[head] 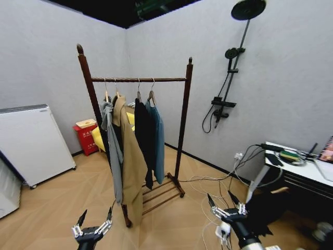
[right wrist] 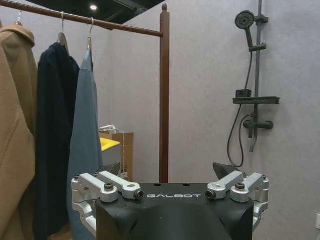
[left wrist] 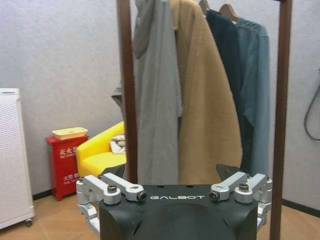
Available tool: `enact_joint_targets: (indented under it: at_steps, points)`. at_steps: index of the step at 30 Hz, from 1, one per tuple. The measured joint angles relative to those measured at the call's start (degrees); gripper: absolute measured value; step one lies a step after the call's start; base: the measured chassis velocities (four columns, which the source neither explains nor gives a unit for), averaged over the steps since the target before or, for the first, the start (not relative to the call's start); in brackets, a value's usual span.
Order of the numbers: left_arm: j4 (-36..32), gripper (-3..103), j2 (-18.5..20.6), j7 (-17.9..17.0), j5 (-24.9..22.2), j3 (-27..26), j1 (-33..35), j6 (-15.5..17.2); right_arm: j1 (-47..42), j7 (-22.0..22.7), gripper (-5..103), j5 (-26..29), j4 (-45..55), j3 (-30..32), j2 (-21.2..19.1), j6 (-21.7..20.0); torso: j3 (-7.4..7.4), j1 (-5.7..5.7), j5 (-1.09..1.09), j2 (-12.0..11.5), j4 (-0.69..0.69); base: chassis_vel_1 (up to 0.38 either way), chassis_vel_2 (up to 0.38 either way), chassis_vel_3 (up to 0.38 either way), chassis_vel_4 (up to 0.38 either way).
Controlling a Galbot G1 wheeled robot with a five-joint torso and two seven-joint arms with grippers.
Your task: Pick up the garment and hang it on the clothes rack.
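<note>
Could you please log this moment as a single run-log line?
garment: hanging on clothes rack, rightmost | left gripper: open, low, empty | right gripper: open, low, empty

Three cameras on one clothes rack (head: 136, 79)

The head view looked forward and slightly down from some way back, taking in the whole rack, the floor and two room walls, with the left gripper (head: 94, 219) and right gripper (head: 224, 202) at its lower edge. The left wrist view sat nearer, level, facing the rack's post and the hanging clothes over its own gripper (left wrist: 175, 186). The right wrist view looked level and slightly up over its gripper (right wrist: 170, 182) at the rack's other end and the wall shower (right wrist: 248, 80). All three shared the teal garment (head: 158, 139).
</note>
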Motion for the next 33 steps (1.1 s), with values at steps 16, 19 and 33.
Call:
enact_joint_targets:
  at_steps: [16, 19, 33]
  points:
    - [0.00, 100, 0.00, -0.01, 0.00, -0.02, 0.00, 0.00, 0.04, 0.03, 100, 0.01, -0.01, 0.00, 0.00, -0.02, 0.00, 0.04, -0.01, -0.02, 0.03, -0.078, -0.047, -0.035, -0.074]
    - [0.00, 100, 0.00, -0.01, 0.00, -0.02, 0.00, 0.00, 0.04, 0.03, 100, 0.01, -0.01, 0.00, -0.01, -0.02, 0.00, 0.03, -0.01, -0.02, 0.02, -0.078, -0.111, -0.107, -0.086]
    - [0.00, 100, 0.00, -0.02, 0.00, -0.01, -0.01, 0.00, 0.04, 0.04, 100, 0.01, -0.01, 0.00, -0.01, -0.02, 0.00, 0.03, -0.01, -0.02, 0.03, -0.123, -0.126, -0.111, -0.126]
